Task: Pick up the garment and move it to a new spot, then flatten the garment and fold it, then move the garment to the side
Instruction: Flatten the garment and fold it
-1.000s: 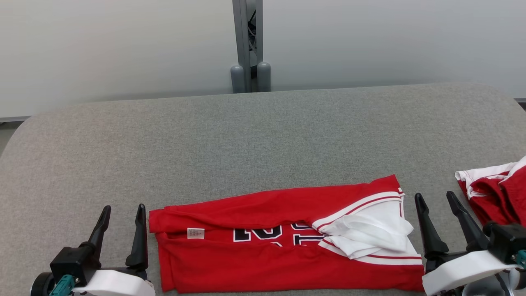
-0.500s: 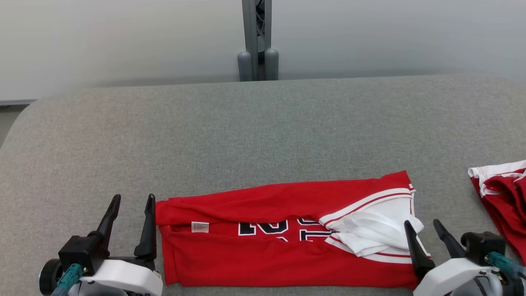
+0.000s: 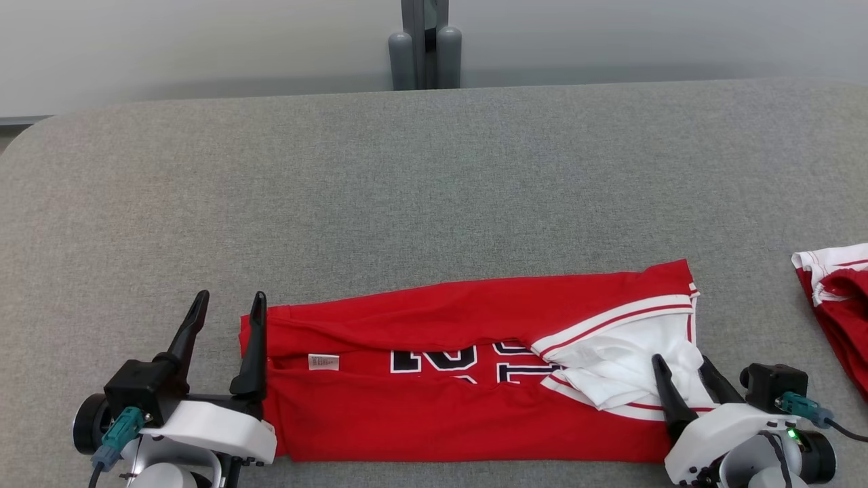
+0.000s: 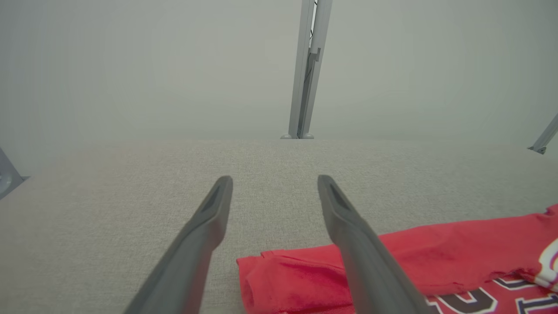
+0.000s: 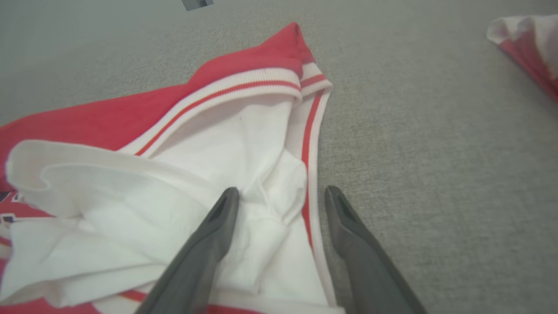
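Pincers first: the left gripper [image 3: 230,295], at 8 o'clock in the head view, has its two dark fingers spread wide with nothing clamped between them. Its inner finger lies along the left end of the garment [image 3: 441,407], and its outer finger is over bare table covering. In the left wrist view the folded red corner of the cloth sits low between the fingers, partly behind the inner one. The right gripper [image 3: 681,359], at 4 o'clock, is likewise spread wide and grips nothing. In the right wrist view one finger is over the bunched white cloth and the other over grey surface, with the red-striped white hem running between them. Contact with the cloth cannot be determined. The garment is a red jersey folded into a long band, lying crosswise at 6 o'clock close to the near edge of the table [image 3: 434,190]. It spans from one gripper to the other. A small white label [image 3: 323,362] sits near its left end, dark white-edged numerals [image 3: 434,358] show at mid-length, and the white lining is turned out at the right end. A second red-and-white garment [image 3: 834,298] lies at 3 o'clock, well apart from the first. A grey post [image 3: 425,47] stands at 12 o'clock behind the far edge of the table.
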